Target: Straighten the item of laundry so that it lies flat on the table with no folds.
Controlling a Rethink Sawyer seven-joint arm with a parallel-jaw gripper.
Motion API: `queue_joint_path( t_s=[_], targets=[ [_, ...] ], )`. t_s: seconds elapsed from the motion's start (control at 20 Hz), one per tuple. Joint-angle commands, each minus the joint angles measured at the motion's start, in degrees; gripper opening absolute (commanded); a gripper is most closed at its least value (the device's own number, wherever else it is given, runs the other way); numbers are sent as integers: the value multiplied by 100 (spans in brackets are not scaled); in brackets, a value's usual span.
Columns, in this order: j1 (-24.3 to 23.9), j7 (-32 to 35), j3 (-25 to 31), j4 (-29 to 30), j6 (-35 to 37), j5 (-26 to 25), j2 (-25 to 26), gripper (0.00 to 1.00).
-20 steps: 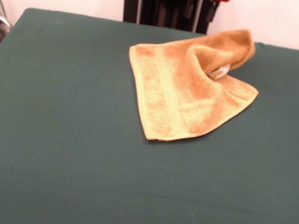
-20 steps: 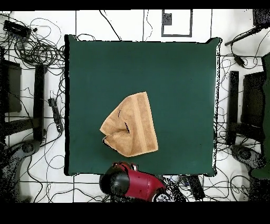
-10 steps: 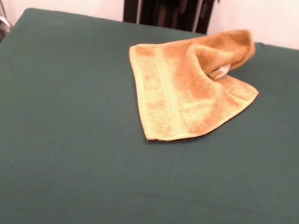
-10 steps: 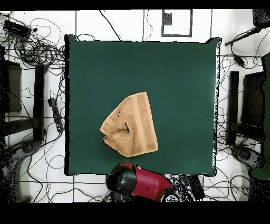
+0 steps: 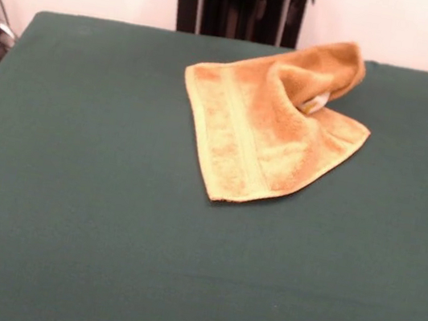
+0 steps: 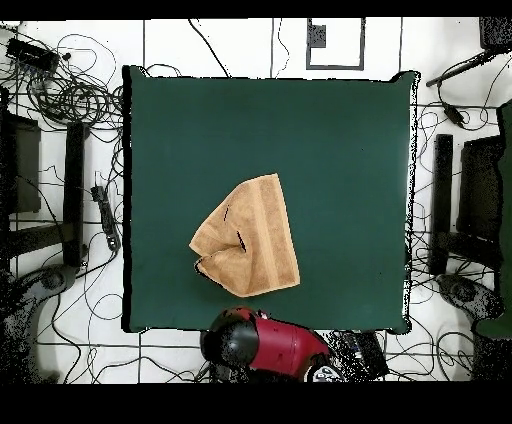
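i see orange towel (image 5: 272, 129) on green table (image 5: 83, 213), one corner folded over, white label (image 5: 315, 104) peeking beneath fold. red arm (image 6: 265, 345) parked off table edge nearest towel; can't tell pincer state.

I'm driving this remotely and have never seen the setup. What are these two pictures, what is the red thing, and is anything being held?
Both pictures show one table covered in dark green cloth. One camera looks across it at the robot; the other looks straight down, with the robot at the bottom edge. The red and black shape there is the robot's arm, drawn back off the table; the front view shows only a red part at the top edge. Its gripper cannot be made out, so nothing appears held. The only thing on the table is an orange towel. It is not flat: one corner is folded over and bunched up, with a small white label peeking out beneath.
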Motion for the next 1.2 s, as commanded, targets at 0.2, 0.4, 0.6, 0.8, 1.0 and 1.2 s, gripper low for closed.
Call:
queue_joint_path(
  t_s=[0.2, 0.4, 0.6, 0.8, 1.0, 1.2],
  targets=[
    [-176, 598, 841, -855, -550, -181, 1109, 100],
    [-174, 694, 860, -981, -728, -184, 1327, 100],
    [-153, 819, 836, -1253, -1284, -252, 1944, 100],
    [-112, 848, 827, -1385, -1564, -331, 2185, 100],
    [-48, 852, 791, -1515, -1809, -394, 2442, 100],
    [31, 915, 733, -1629, -1974, -445, 2635, 100]
  ],
)
